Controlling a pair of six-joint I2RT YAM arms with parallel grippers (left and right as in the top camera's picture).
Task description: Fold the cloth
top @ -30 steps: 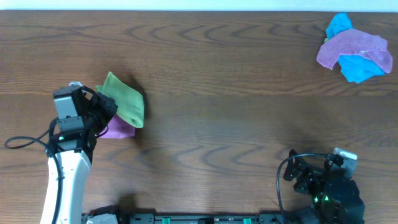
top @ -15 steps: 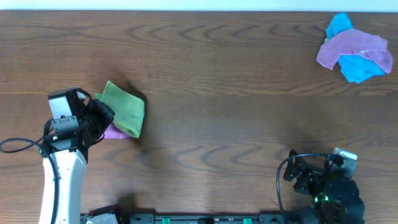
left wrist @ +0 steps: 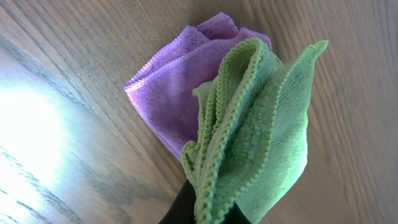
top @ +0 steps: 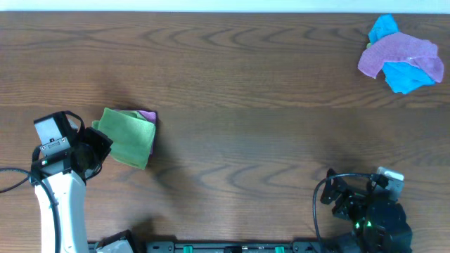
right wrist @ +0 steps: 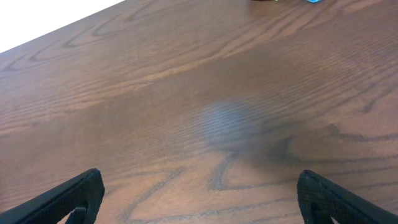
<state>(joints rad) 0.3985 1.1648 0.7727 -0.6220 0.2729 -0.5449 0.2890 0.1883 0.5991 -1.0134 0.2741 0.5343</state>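
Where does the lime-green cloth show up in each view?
Overhead: the cloth lies left of centre, bunched.
Left wrist: the cloth fills centre-right, running down to the bottom edge.
Right wrist: not in it.
Shared landmark: the purple cloth peeking out from behind it.

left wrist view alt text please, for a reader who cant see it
A bunched lime-green cloth is pinched at its lower edge by the left gripper, whose dark fingers show at the bottom of the frame. It overlaps a purple cloth, with the wooden table behind both.
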